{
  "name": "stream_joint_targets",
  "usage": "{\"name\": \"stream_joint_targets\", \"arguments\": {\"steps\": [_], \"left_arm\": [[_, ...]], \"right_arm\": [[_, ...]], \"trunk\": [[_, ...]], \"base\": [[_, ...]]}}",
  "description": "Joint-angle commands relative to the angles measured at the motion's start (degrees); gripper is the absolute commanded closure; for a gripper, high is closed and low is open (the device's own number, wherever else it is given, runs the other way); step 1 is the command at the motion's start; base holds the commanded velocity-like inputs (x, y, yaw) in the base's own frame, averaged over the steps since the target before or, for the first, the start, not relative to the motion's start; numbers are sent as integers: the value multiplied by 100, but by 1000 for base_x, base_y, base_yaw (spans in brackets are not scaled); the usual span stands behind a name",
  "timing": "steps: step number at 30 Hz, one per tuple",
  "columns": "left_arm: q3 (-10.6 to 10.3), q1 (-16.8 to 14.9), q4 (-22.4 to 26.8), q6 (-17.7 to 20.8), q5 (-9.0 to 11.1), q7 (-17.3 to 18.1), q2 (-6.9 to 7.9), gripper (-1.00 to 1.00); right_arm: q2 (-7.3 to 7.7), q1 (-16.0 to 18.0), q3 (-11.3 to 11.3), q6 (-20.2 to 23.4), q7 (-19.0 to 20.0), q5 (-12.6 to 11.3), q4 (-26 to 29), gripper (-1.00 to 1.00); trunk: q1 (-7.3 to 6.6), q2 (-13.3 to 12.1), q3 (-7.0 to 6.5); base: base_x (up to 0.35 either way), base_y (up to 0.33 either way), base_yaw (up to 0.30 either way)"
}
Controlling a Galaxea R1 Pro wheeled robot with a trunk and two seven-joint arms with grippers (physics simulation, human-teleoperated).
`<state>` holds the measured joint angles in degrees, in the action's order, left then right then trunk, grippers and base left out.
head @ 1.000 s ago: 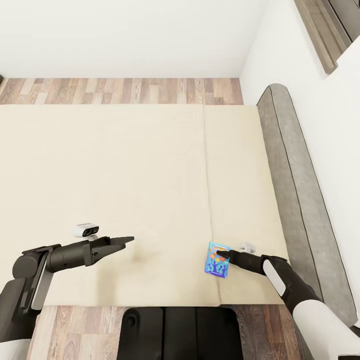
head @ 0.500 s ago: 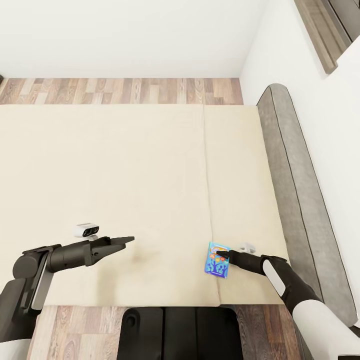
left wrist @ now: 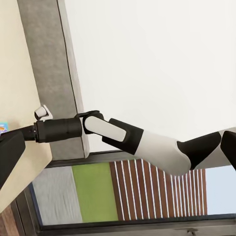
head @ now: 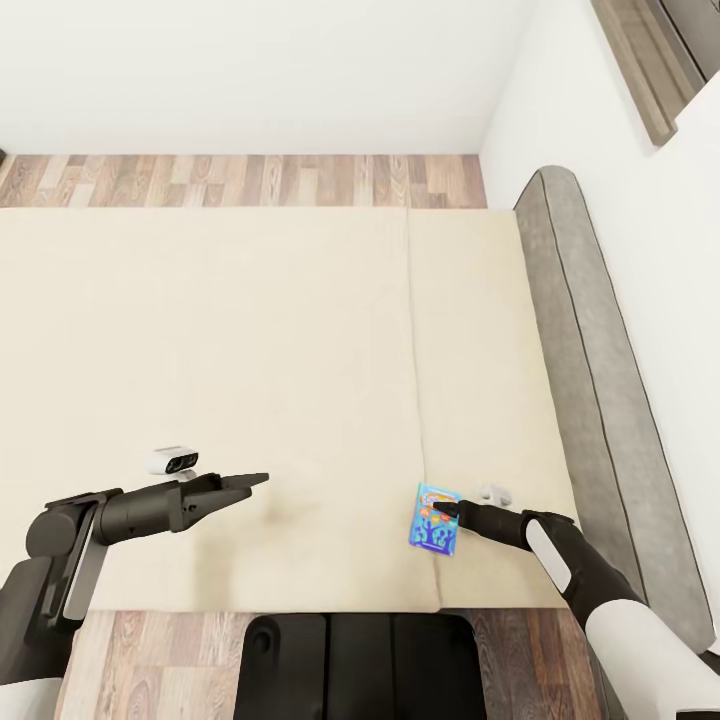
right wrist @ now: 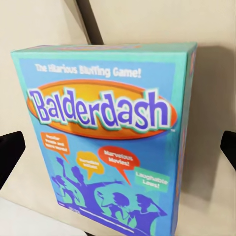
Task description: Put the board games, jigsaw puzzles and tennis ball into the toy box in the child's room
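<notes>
Nothing has moved: right end effector (head: 447,510) stays spread wide around the blue board game (head: 434,519) on the bed (head: 250,330)

Beyond the far edge of what you're working over, you have a strip of wood plank floor (head: 250,181) running along a plain white wall (head: 260,70). At your upper right, a grey-brown window frame (head: 640,60) slants across the side wall (head: 640,230).
</notes>
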<state>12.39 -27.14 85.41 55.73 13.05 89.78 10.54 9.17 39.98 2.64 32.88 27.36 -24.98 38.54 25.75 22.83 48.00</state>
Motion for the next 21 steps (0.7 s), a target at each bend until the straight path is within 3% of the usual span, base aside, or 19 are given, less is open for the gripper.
{"name": "stream_joint_targets", "arguments": {"steps": [1, 21], "left_arm": [[0, -2, 2, 61, -4, 22, 1, -100], [2, -2, 2, 61, -4, 22, 8, -100]], "right_arm": [[6, 2, 18, 25, -7, -32, 5, -100], [-2, 2, 18, 22, -15, -23, 5, -100]], "trunk": [[3, 9, 12], [3, 9, 171]], "base": [[0, 0, 0], [0, 0, 0]]}}
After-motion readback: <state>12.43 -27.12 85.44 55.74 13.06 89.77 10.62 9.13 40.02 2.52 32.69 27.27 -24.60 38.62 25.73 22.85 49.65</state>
